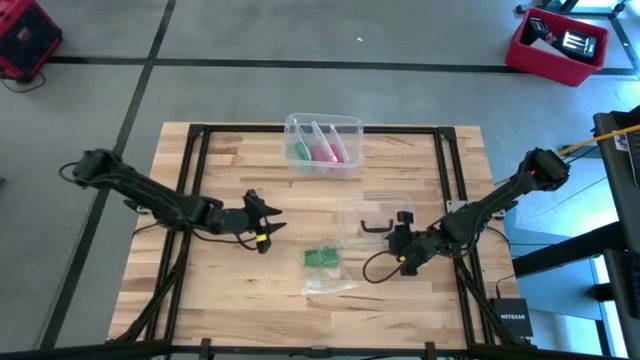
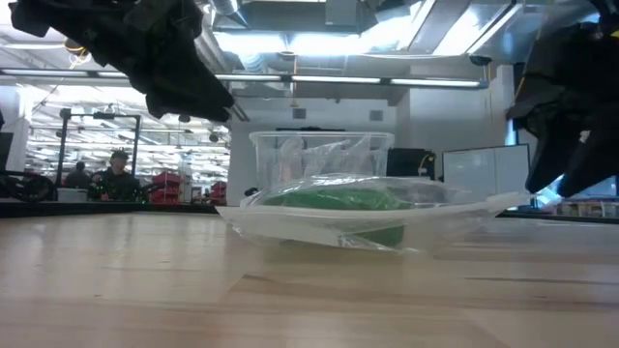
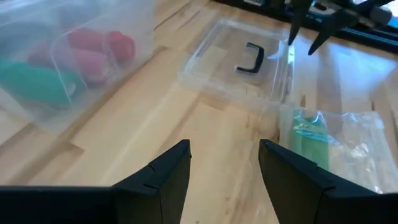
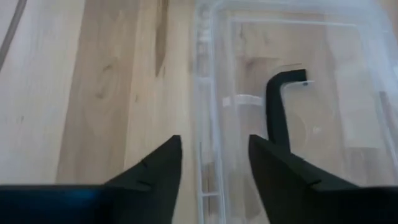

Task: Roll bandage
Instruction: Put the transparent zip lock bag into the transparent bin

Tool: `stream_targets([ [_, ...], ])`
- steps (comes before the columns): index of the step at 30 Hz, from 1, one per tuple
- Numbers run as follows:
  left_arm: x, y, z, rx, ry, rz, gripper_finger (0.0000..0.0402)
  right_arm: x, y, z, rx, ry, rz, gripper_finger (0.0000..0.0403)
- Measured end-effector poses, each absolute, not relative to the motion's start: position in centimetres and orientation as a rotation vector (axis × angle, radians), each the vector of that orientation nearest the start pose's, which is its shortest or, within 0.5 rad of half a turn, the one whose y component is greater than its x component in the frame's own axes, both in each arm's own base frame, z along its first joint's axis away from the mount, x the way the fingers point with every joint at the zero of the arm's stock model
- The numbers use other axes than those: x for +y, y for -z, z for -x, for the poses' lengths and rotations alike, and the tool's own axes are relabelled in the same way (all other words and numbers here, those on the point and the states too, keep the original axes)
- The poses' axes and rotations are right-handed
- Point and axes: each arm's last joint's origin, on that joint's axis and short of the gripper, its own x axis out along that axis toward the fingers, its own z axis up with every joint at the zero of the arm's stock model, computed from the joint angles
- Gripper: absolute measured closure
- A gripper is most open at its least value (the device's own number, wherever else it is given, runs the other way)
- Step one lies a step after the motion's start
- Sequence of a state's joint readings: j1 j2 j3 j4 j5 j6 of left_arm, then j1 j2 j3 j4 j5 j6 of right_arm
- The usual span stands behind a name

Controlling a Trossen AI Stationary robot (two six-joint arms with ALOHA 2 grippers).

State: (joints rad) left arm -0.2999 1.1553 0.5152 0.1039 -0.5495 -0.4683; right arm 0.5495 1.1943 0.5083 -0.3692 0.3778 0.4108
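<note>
The green bandage [image 1: 321,258] lies in a clear plastic bag [image 1: 330,280] flat on the table near the middle; the left wrist view also shows the bandage [image 3: 306,142]. My left gripper [image 1: 272,222] hovers open to the bag's left, its fingertips apart [image 3: 224,149] with nothing between them. My right gripper [image 1: 399,234] is open to the bag's right, above the edge of a clear lid [image 4: 208,93] with a dark handle [image 4: 280,112]. It does not touch the lid.
A clear plastic box [image 1: 322,148] with green and pink items stands at the far middle of the table. The clear lid [image 1: 375,222] lies flat between the box and my right gripper. A dark cable [image 1: 378,268] loops beside the right arm. Bare wood lies toward the near edge.
</note>
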Motion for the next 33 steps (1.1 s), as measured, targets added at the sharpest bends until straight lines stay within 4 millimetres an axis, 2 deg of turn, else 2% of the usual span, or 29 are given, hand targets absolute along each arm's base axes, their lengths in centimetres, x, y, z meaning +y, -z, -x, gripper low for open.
stream_targets([
  [5, -5.9, -19.6, -22.3, 0.414, -0.33, 0.246, 0.022, 9.6, -16.5, -17.3, 1.021, -0.03, 0.137, 0.0161],
  [8, -6.5, -19.5, -22.7, 0.388, -0.306, 0.257, 0.022, 9.8, -17.5, -17.6, 1.039, -0.078, 0.177, 0.0137],
  [10, -6.9, -19.4, -23.0, 0.368, -0.286, 0.258, 0.022, 10.1, -18.0, -18.0, 0.989, -0.128, 0.207, 0.0129],
  [16, -8.4, -18.1, -23.5, 0.391, -0.246, 0.262, 0.022, 11.5, -18.1, -20.0, 0.81, -0.284, 0.325, 0.0125],
  [21, -9.6, -17.1, -23.6, 0.418, -0.214, 0.252, 0.022, 12.7, -16.8, -21.8, 0.726, -0.378, 0.43, 0.0125],
  [28, -10.7, -17.6, -23.9, 0.422, -0.15, 0.107, 0.022, 13.6, -14.6, -22.9, 0.679, -0.5, 0.742, 0.0125],
  [33, -11.0, -17.9, -24.0, 0.418, -0.133, 0.079, 0.022, 13.6, -14.3, -22.9, 0.687, -0.509, 0.791, 0.0125],
])
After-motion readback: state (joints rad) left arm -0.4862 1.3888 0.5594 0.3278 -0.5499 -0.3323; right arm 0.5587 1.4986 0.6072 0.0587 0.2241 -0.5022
